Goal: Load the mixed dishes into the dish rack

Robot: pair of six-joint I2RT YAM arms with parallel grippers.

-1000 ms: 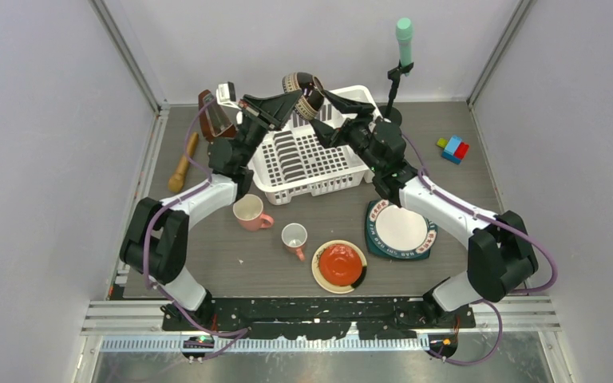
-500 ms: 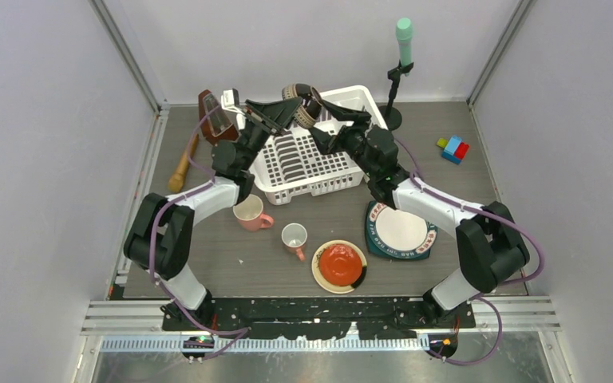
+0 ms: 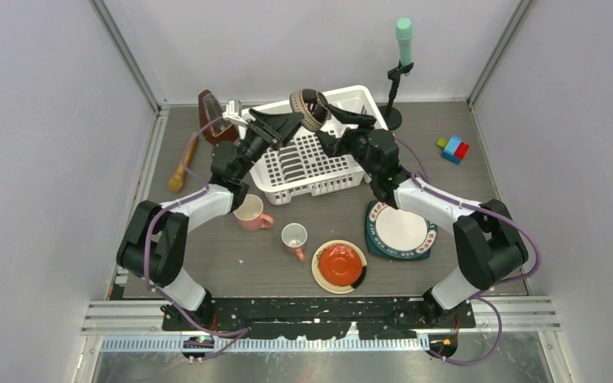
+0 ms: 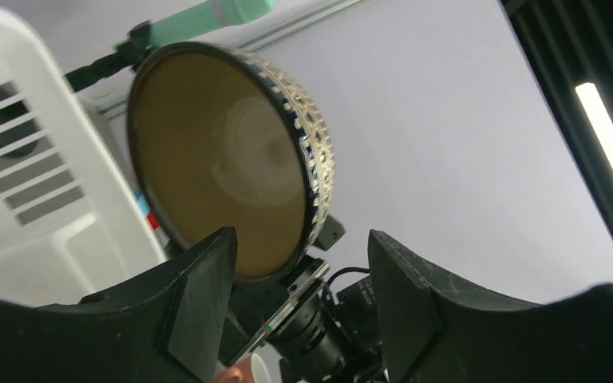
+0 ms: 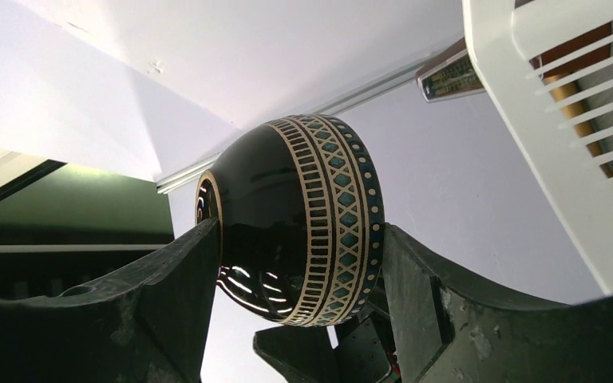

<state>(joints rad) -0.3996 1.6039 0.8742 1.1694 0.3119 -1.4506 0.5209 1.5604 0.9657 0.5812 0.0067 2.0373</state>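
Brown bowl (image 3: pixel 310 108) hangs on edge over the dish rack (image 3: pixel 323 155), at its twelve o'clock rim, clamped by the right fingers (image 5: pixel 427 303). The left fingers (image 4: pixel 199 311) stand wide, apparently clear. Next, likely: lowering it inside without clipping the wall.

brown bowl (image 3: pixel 312 109) on edge over dish rack (image 3: pixel 311 186), two pink mugs (image 3: pixel 249 212) (image 3: pixel 293 236), teal-rimmed plate (image 3: pixel 401 230), red-centred plate (image 3: pixel 340 265) lying outside

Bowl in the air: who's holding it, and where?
Right pincer holds the bowl, squeezed between foot and rim; left pincer is open.
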